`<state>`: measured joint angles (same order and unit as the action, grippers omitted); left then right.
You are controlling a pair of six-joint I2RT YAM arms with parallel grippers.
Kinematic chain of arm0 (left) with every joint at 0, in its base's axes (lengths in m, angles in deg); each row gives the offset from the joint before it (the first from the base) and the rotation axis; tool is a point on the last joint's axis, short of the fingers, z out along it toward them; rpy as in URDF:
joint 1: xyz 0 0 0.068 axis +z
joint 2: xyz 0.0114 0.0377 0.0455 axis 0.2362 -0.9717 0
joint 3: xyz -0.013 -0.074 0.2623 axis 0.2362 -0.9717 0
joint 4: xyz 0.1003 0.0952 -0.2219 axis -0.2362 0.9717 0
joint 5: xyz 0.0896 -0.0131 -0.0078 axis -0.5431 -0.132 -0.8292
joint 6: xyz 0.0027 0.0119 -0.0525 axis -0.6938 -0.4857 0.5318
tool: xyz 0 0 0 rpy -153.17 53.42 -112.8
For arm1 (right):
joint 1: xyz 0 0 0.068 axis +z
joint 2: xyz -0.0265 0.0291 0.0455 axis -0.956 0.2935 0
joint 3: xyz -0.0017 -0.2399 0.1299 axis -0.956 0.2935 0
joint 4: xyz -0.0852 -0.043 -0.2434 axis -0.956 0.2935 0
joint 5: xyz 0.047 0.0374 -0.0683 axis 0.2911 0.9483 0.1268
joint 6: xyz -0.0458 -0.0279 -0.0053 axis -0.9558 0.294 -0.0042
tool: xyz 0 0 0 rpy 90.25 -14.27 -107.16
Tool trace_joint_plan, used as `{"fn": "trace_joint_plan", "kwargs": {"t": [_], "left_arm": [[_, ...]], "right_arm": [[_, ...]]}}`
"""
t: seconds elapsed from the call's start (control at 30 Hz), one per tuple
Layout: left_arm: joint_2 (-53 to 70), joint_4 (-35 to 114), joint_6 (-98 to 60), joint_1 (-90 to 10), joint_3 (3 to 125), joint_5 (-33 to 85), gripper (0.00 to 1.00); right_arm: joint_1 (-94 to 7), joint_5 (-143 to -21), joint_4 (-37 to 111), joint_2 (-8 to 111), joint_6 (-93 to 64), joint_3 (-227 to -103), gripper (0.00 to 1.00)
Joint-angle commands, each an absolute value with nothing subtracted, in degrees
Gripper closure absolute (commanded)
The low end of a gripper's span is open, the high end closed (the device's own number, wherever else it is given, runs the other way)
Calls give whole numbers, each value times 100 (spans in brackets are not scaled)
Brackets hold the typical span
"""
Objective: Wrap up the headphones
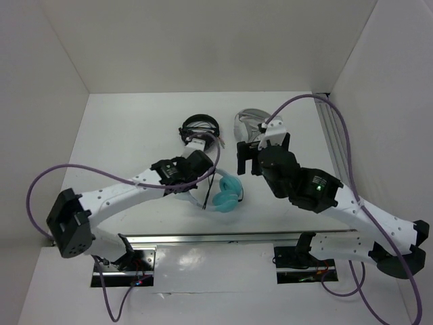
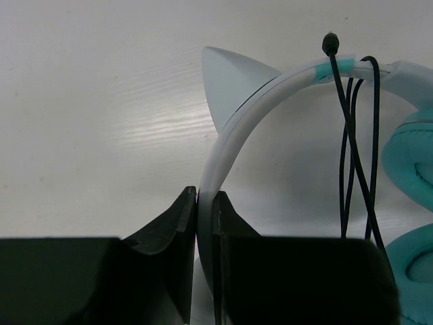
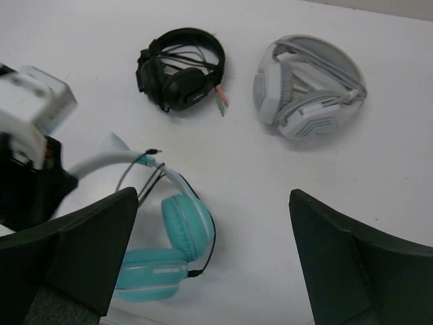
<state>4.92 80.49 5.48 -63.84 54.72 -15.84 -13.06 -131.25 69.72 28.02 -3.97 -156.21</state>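
The headphones (image 1: pixel 227 194) have teal ear cups (image 3: pixel 183 227) held up off the table and a pale white headband (image 2: pixel 233 128) with a cat-ear point (image 2: pixel 233 78). The thin black cable (image 2: pixel 353 142) hangs in loops over the headband, its plug (image 2: pixel 329 43) sticking up. My left gripper (image 2: pixel 206 203) is shut on the headband and holds it raised; it also shows in the top view (image 1: pixel 203 177). My right gripper (image 3: pixel 213 257) is wide open and empty, hovering above and to the right of the ear cups (image 1: pixel 262 152).
All-black headphones (image 1: pixel 200 126) lie behind the left gripper, also in the right wrist view (image 3: pixel 181 68). Grey-white headphones (image 1: pixel 249 124) lie beside them, under the right wrist (image 3: pixel 308 88). White walls enclose the table; a rail (image 1: pixel 331 128) runs along the right.
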Motion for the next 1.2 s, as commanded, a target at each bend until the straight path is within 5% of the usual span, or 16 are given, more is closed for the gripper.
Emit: {"fn": "trace_joint_plan", "kwargs": {"t": [0.0, 0.37, 0.6, 0.63, 0.67, 0.87, 0.93, 0.97, 1.17], "left_arm": [[42, 6875, 939, -6473, 6011, -1572, 100], [-3192, 6222, 1175, -6982, 8435, -1651, 100], [-3783, 6154, 1721, -6930, 8343, -1458, 100], [-3783, 6091, 1721, -6930, 8272, -1405, 94], [-3783, 6091, 1782, -6991, 8149, -1405, 79], [-3371, 6091, 1783, -7044, 7718, -1466, 50], [-3056, 6091, 1844, -7044, 7517, -1536, 25], [-2932, 6091, 1844, -7044, 7446, -1606, 0], [-1623, 6292, 1739, -7175, 6770, -1984, 0]], "right_arm": [[-1264, -13905, 8182, 2599, 225, -16401, 0], [-1264, -13687, 8810, 2107, 279, -16605, 0], [-1317, -13273, 8592, 1790, 341, -16078, 0], [-1317, -13273, 8591, 1790, 341, -16077, 0], [-1317, -13273, 8591, 1790, 341, -16077, 0], [-1317, -12870, 8293, 1913, 280, -16139, 0], [-1317, -12387, 8126, 1913, 113, -16200, 0], [-1317, -12246, 7986, 1852, 60, -16270, 0], [-1317, -12033, 8326, 1799, 120, -16788, 0]]}}
